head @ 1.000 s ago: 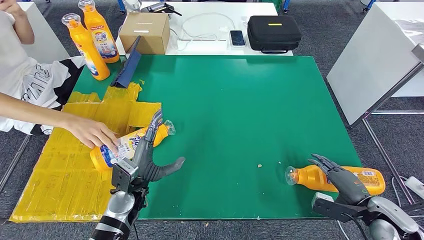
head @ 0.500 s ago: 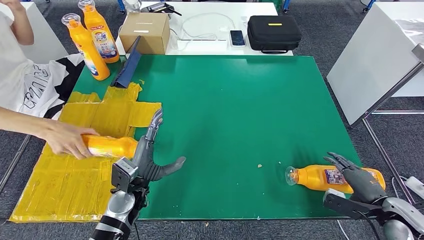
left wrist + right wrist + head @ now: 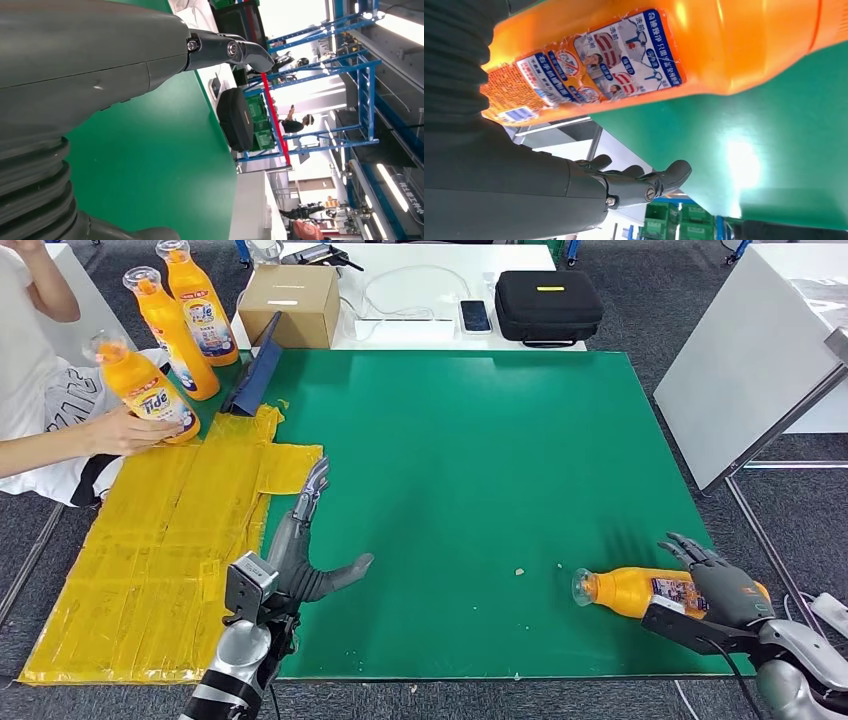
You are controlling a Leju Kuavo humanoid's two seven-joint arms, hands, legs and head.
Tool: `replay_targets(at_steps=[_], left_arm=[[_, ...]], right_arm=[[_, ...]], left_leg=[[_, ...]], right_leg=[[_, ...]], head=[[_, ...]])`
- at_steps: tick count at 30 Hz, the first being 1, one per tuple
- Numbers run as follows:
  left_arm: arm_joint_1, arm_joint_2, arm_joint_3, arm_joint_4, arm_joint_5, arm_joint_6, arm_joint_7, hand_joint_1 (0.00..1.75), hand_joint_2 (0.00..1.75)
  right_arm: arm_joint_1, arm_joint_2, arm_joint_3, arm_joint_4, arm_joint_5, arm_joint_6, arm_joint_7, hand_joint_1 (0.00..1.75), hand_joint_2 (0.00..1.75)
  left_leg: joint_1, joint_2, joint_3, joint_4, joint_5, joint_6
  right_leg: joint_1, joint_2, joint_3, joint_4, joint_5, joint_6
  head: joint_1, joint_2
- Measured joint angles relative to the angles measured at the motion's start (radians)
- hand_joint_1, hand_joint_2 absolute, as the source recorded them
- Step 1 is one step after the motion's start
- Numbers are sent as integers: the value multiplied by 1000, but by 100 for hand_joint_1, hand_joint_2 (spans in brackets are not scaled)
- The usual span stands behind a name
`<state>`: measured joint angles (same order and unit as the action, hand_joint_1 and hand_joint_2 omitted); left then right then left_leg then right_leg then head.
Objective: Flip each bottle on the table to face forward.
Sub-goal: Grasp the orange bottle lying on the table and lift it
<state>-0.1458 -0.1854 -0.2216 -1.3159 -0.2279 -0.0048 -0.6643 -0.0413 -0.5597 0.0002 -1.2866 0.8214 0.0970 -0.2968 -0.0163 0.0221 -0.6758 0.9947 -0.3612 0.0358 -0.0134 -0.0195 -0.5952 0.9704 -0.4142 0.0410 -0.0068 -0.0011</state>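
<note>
- Bottle (image 3: 650, 592) on its side near the front right corner of the green table (image 3: 480, 440), cap pointing toward the middle, small-print label up.
- My right hand (image 3: 722, 590) sits at the bottle's base end. In the right wrist view my fingers (image 3: 644, 182) are spread with a gap between them and the orange body, so I judge I hold nothing.
- My left hand (image 3: 300, 565) hovers over the table's front left, fingers apart and empty, beside the yellow sheet (image 3: 150, 560).
- Risk: the bottle is round and looks slick; a push from one side could roll it toward the near table edge, which is close, and drop it to the floor.
- Risk: a grip taken too near the base may let the neck swing down and the bottle slip as I turn it.
- Risk: the glossy table gives little hold, so the bottle may skid, not turn.
- A person's hand (image 3: 115, 430) holds another bottle (image 3: 145, 390) at the far left, next to two upright bottles (image 3: 185, 320); a reach there could meet that arm.
- Beyond the green top: a cardboard box (image 3: 290, 302), a black case (image 3: 548, 305), a phone (image 3: 474, 315) and cables on a white table; grey carpet around, and a white panel (image 3: 750, 370) leaning at the right.
</note>
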Motion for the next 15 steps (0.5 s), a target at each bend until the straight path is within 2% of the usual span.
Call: replay_targets(at_steps=[11, 15], left_arm=[[-4, 0, 0, 5, 6, -7, 5, 0, 175], [-8, 1, 0, 16, 7, -10, 9, 0, 175]], right_arm=[[-28, 3, 12, 89, 57, -7, 39, 0, 175], [-31, -11, 13, 110, 62, -2, 49, 0, 175]], left_leg=[[0, 0, 0, 0, 0, 0], [0, -1, 0, 0, 0, 0]], right_leg=[[0, 0, 0, 0, 0, 0], [0, 0, 0, 0, 0, 0]], head=[[0, 0], [0, 0]])
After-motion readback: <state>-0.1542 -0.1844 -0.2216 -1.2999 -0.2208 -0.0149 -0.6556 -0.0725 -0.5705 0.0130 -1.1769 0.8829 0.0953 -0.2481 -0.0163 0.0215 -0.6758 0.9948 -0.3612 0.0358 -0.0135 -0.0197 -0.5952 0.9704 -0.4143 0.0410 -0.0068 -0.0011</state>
